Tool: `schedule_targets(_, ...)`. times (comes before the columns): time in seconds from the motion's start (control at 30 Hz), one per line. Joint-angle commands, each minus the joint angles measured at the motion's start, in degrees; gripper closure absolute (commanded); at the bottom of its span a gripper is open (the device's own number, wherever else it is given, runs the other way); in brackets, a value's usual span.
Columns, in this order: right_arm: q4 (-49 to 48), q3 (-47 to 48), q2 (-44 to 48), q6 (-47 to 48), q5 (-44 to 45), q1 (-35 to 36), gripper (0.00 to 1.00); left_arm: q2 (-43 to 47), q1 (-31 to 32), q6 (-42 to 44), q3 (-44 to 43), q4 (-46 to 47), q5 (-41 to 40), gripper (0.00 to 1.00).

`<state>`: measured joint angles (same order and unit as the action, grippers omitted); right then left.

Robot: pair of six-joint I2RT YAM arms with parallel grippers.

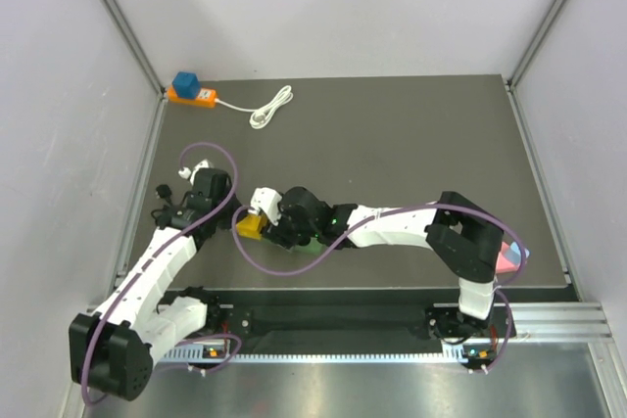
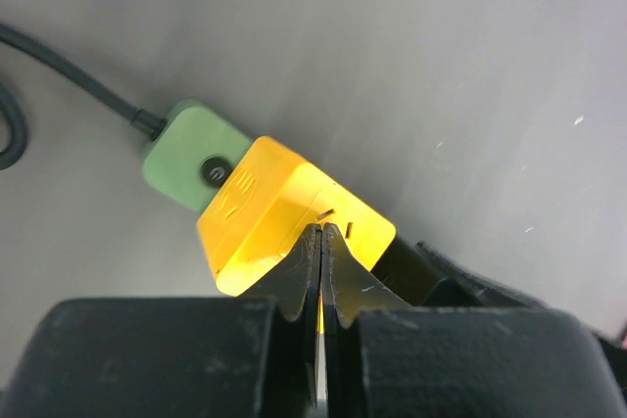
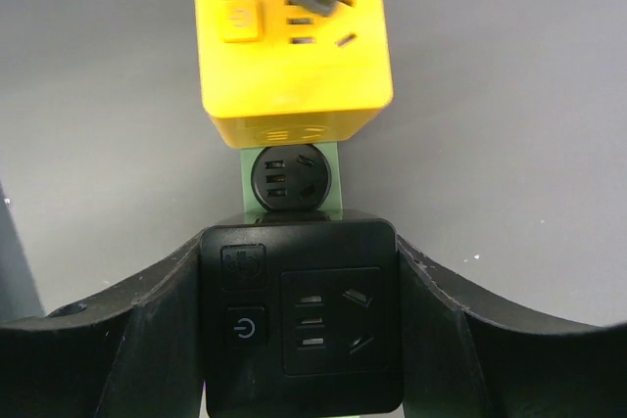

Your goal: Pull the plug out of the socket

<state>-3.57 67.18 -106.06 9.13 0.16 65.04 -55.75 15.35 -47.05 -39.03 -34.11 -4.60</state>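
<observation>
A green power strip point(image 2: 181, 149) with a black cord point(image 2: 69, 75) lies on the dark table. A yellow cube plug point(image 2: 265, 212) sits on it. In the right wrist view the yellow cube point(image 3: 294, 56) is beyond a round black outlet point(image 3: 289, 178) on the green strip point(image 3: 336, 198). My left gripper point(image 2: 321, 232) is shut, its tips resting on the yellow cube's top. My right gripper point(image 3: 299, 271) is gripping a black cube plug point(image 3: 299, 320) on the same strip. In the top view both grippers, left point(image 1: 243, 212) and right point(image 1: 284, 227), meet at the yellow cube point(image 1: 251, 227).
An orange power strip point(image 1: 191, 96) with a blue plug point(image 1: 185, 81) and a coiled white cord point(image 1: 269, 108) lies at the back left. Grey walls point(image 1: 59, 95) enclose the table on three sides. Purple robot cables point(image 1: 235, 242) loop near the grippers.
</observation>
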Motion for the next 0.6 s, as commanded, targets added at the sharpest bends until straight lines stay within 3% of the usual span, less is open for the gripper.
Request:
schedule_targets(0.0, -10.4, 1.6, 7.2, 4.1, 9.7, 0.8, 1.00, -2.2, 0.2, -3.0, 6.0, -5.3, -0.8, 1.00)
schedule_targets(0.1, -15.3, 0.1, 7.3, 11.1, 19.2, 3.2, 1.00, -0.5, 1.5, -4.7, 7.5, -5.0, -2.9, 1.00)
schedule_targets(0.2, -11.2, 4.9, 5.2, 10.4, 20.1, 2.8, 1.00, -0.3, 2.0, -5.5, 7.9, -4.7, -4.5, 1.00)
schedule_targets(0.4, -1.5, 10.7, 3.1, 0.4, 3.0, -1.0, 1.00, -0.6, 3.2, -6.3, 11.2, -2.7, -4.2, 1.00)
schedule_targets(0.57, 0.8, 11.5, 2.6, -6.2, -3.8, -4.9, 1.00, 0.1, 4.2, -6.8, 11.0, -3.2, -5.9, 1.00)
